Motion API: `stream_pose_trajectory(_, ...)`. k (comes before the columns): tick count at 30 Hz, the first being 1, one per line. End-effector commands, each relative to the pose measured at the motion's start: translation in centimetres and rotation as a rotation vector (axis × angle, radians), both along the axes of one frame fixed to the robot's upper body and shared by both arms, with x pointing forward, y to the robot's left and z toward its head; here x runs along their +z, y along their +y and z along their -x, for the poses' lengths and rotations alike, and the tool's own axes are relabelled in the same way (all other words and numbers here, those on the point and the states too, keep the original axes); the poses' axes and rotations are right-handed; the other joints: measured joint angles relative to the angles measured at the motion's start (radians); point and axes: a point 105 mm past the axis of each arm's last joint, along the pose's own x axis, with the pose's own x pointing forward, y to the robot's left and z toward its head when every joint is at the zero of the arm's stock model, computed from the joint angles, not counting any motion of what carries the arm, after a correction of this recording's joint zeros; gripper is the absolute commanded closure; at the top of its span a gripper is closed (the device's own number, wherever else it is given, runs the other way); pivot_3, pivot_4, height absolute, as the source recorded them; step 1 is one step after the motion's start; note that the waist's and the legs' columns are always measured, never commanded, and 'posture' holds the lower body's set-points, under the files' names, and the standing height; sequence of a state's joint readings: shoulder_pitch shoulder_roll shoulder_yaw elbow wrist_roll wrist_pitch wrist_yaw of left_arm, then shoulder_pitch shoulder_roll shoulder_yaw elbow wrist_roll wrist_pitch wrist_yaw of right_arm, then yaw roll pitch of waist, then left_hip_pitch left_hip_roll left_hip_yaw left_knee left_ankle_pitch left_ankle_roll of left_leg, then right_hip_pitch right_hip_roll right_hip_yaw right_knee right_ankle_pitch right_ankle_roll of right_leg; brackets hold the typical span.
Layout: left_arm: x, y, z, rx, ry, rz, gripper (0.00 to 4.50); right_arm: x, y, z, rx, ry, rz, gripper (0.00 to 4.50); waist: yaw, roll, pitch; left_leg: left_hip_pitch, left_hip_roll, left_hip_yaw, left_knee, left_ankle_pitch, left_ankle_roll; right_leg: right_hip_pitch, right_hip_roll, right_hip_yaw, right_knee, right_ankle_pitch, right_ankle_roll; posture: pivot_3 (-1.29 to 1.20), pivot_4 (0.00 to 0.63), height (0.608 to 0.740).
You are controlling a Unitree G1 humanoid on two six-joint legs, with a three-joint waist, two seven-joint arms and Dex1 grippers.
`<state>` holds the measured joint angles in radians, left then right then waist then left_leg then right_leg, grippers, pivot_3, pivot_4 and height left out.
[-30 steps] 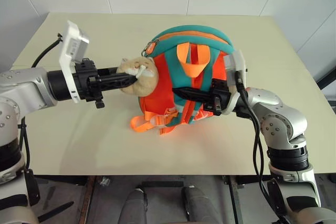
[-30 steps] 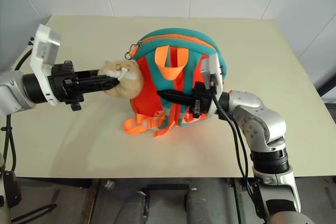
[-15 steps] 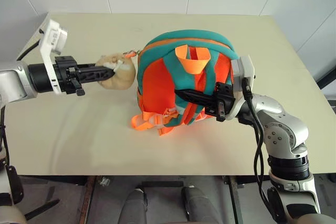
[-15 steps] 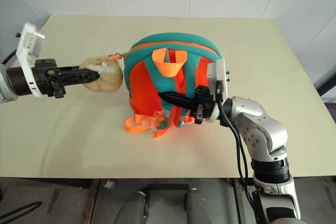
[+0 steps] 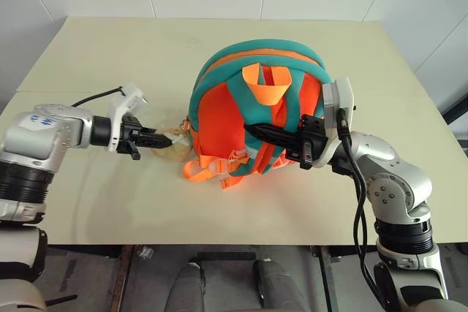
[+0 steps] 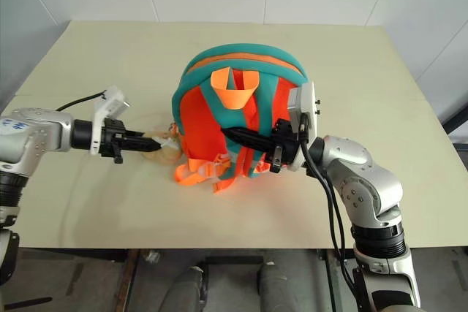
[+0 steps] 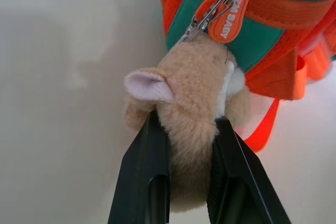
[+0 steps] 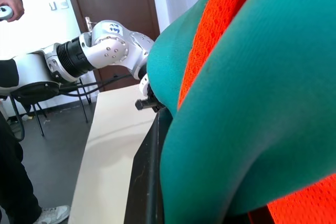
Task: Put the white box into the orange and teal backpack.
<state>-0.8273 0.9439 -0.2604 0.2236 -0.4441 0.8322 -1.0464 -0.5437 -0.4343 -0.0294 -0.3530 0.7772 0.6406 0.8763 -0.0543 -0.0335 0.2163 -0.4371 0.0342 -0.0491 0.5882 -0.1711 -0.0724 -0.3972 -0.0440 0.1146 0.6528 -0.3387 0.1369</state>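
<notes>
I have the left gripper (image 5: pixel 162 140) clamped on the tan plush charm (image 7: pixel 197 98), which hangs by a clip from the zipper pull (image 7: pixel 227 15) of the orange and teal backpack (image 5: pixel 259 111); the charm sits low by the worktop (image 5: pixel 110 56), just beside the pack's left flank. My right gripper (image 5: pixel 252 130) is closed on a teal shoulder strap at the back of the pack, holding the pack upright in the middle of the worktop. I judge this as the closing step: I am drawing on the charm to run the zipper shut while the other arm braces the bag. The white box is nowhere I can point to, so it is most likely already inside the pack. Next I need to open both grippers and let go of the charm and the strap, with the zip run shut.
</notes>
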Motion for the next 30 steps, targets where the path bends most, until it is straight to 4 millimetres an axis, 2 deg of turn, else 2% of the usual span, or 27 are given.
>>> stream_pose_trajectory(1,-0.2,0.8,-1.0,0.042,-0.074,0.006,4.07,0.7,-0.5,0.5,-0.026,-0.042,0.026,4.5,0.001,0.0,0.0,0.0,0.0,0.0,0.0,0.0,0.0,0.0,0.0,0.0,0.0,0.0,0.0,0.0,0.15,0.74)
stream_pose_trajectory(5,0.6,1.3,-0.9,0.063,-0.117,0.096,4.07,0.4,-1.4,0.5,-0.062,-0.041,0.084,4.5,0.002,0.0,0.0,0.0,0.0,0.0,0.002,0.0,0.0,0.0,0.0,0.0,0.001,0.0,0.0,0.0,0.15,0.74)
stream_pose_trajectory(9,1.0,2.4,0.4,0.06,-0.137,0.11,2.77,-1.2,-3.2,0.5,-0.117,0.012,0.298,3.29,0.003,0.0,0.0,0.0,0.0,0.0,0.002,0.0,0.0,0.0,-0.001,0.0,0.0,0.0,0.001,0.0,0.15,0.74)
stream_pose_trajectory(13,1.9,2.9,1.4,0.053,-0.214,0.111,1.57,-1.1,-5.6,0.5,-0.185,0.003,0.392,2.01,0.001,0.0,0.0,0.0,0.0,0.0,0.001,0.0,0.001,0.0,-0.001,0.0,0.0,0.0,0.0,0.0,0.15,0.74)
stream_pose_trajectory(16,3.5,3.3,1.7,0.058,-0.307,0.145,0.67,-0.9,-7.8,0.6,-0.255,-0.01,0.484,1.04,0.003,0.0,0.0,-0.001,0.0,0.0,0.001,0.0,0.001,0.0,-0.001,0.0,0.0,0.0,0.0,0.0,0.15,0.74)
stream_pose_trajectory(18,4.8,4.5,1.8,0.068,-0.411,0.173,0.07,-0.2,-10.0,0.7,-0.328,-0.017,0.544,0.42,0.006,0.0,0.0,-0.001,-0.001,0.001,0.002,-0.001,0.002,0.0,-0.002,0.0,-0.001,0.0,0.0,0.0,0.15,0.74)
stream_pose_trajectory(19,5.2,4.9,1.8,0.072,-0.446,0.179,0.0,0.0,-10.6,0.8,-0.348,-0.018,0.561,0.08,0.008,0.0,0.0,-0.001,0.0,0.001,0.001,-0.001,0.002,0.0,-0.002,0.0,-0.001,0.0,0.0,0.0,0.15,0.74)
stream_pose_trajectory(21,5.8,5.8,1.6,0.081,-0.535,0.199,0.0,0.2,-12.3,1.0,-0.399,-0.011,0.592,0.03,0.013,0.0,0.0,0.0,0.0,0.001,0.001,-0.001,0.002,0.0,-0.002,0.0,-0.002,0.0,0.0,0.0,0.15,0.74)
stream_pose_trajectory(23,7.3,7.0,1.4,0.094,-0.705,0.233,0.0,0.4,-14.6,1.3,-0.472,-0.003,0.632,0.03,0.022,0.001,0.0,0.0,0.0,0.001,0.001,-0.001,0.002,0.001,-0.002,0.0,-0.003,0.0,0.0,0.0,0.15,0.74)
stream_pose_trajectory(25,8.5,7.0,2.0,0.051,-0.793,0.306,0.0,1.3,-16.3,1.4,-0.529,-0.012,0.596,0.03,0.022,0.001,0.0,0.0,0.0,0.002,0.001,-0.001,0.003,0.001,-0.002,0.0,-0.004,0.0,0.0,0.0,0.15,0.74)
stream_pose_trajectory(27,9.3,7.2,2.4,0.019,-0.841,0.365,0.0,1.9,-17.7,1.3,-0.578,-0.03,0.562,0.03,0.024,0.001,0.0,-0.001,0.0,0.003,0.001,-0.001,0.003,0.002,-0.002,0.001,-0.005,0.001,0.001,0.0,0.15,0.74)
stream_pose_trajectory(30,9.2,7.6,2.4,0.007,-0.852,0.363,0.0,2.7,-18.6,0.9,-0.624,-0.059,0.478,0.03,0.023,0.001,0.0,0.0,0.0,0.003,0.002,-0.002,0.003,0.003,-0.002,0.001,-0.007,0.002,0.002,0.0,0.15,0.74)
